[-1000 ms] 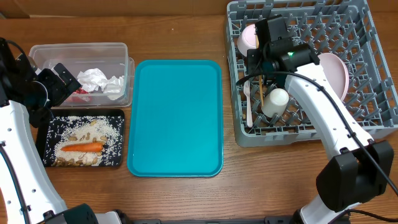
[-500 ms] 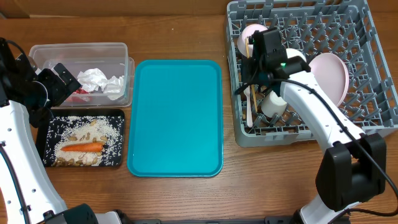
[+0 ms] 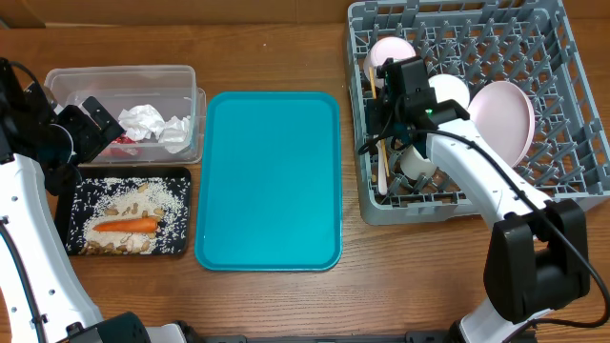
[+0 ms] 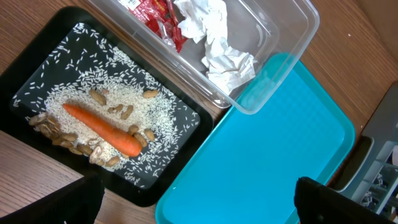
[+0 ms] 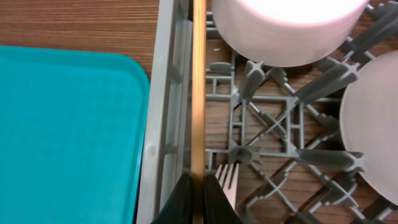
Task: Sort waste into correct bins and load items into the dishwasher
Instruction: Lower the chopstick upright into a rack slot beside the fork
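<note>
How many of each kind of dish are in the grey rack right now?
Bowls: 2
Plate: 1
Cup: 1
Fork: 1
Total: 5

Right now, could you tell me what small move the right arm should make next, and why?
Probably lower the wooden stick a little and let it go in the dish rack. The right gripper is shut on the stick, which runs along the rack's left wall beside the white fork, and the clear tub holding napkins sits left of the teal tray.
</note>
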You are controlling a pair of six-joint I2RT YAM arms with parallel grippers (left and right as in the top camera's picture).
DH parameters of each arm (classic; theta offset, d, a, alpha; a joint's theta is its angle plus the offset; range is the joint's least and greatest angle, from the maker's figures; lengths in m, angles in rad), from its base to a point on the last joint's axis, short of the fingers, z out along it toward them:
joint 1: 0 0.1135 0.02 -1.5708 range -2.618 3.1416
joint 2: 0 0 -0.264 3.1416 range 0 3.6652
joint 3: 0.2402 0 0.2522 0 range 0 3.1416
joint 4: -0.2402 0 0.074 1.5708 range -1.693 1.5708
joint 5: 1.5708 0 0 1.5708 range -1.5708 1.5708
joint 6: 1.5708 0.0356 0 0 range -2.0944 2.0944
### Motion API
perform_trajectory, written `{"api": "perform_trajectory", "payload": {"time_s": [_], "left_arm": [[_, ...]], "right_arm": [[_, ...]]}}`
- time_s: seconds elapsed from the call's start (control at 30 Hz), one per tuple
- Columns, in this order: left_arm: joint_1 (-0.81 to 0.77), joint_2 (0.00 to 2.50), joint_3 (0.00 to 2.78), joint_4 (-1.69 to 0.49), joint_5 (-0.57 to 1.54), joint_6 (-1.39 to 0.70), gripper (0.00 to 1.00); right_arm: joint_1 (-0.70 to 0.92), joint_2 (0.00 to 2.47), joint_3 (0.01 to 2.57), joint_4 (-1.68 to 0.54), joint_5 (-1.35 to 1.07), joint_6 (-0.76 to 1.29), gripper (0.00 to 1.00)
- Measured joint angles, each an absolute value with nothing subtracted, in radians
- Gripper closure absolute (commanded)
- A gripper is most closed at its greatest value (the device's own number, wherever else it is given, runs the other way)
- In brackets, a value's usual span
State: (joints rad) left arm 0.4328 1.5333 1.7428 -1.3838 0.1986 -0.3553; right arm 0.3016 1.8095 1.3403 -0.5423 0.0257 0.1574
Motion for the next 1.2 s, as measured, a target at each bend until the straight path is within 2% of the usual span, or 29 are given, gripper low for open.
{"api": "perform_trajectory", "payload": {"time_s": [0.5,0.6,0.7,0.83,1.2], "left_arm": [[0.433,1.533,1.743,-1.384,0.199,-0.355,0.00],[0.433,1.533,1.743,-1.384,0.199,-0.355,0.00],[0.433,1.533,1.743,-1.384,0.199,-0.355,0.00],[0.433,1.533,1.743,-1.384,0.199,-0.355,0.00],[0.433,1.533,1.743,-1.384,0.199,-0.355,0.00]], "right_arm": [[0.302,1.821,1.340,-0.524,0.007,0.218,0.96],[0.302,1.839,1.340,-0.524,0.007,0.228,0.85],[0.302,1.853,1.340,-0.523,0.006,0.231,0.83],[0.302,1.857,1.339,-0.512,0.006,0.234,0.75],[0.300,1.856,1.377,-0.562,0.026,0.234,0.74]]}}
